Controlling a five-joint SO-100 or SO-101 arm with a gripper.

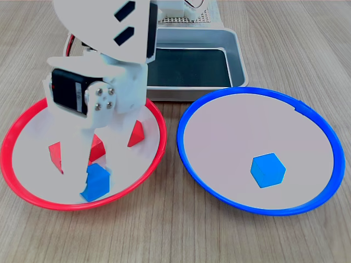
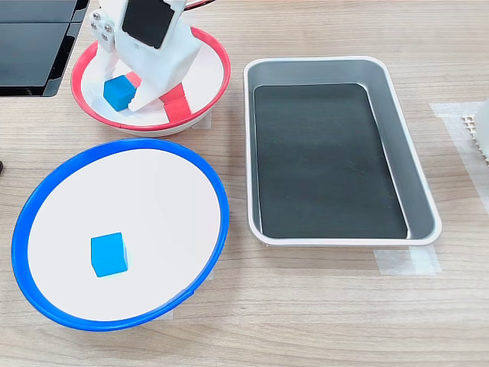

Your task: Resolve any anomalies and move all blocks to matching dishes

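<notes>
Nearest the lens in both exterior views sits the blue-rimmed dish (image 1: 192,159) (image 2: 218,199), wide and shallow, pale inside, holding a single blue block (image 1: 268,170) (image 2: 108,254) lying flat and clear of the rim. Beside it stands the red-rimmed dish (image 1: 13,186) (image 2: 218,80), to the left in the first exterior view, above it in the second exterior view. The white arm reaches down into this dish; its gripper (image 1: 93,178) (image 2: 122,95) is at a second blue block (image 1: 96,183) (image 2: 119,92), fingers spread to either side of it, though whether they actually press on it cannot be told. Red blocks (image 1: 137,135) (image 2: 176,103) lie in the same dish, partly hidden by the arm; three red shapes show in the first exterior view, so the full count cannot be told. The grey metal tray (image 1: 238,52) (image 2: 416,176) with dark bottom stands just beside both dishes on the wooden table (image 1: 164,235) (image 2: 306,321)
</notes>
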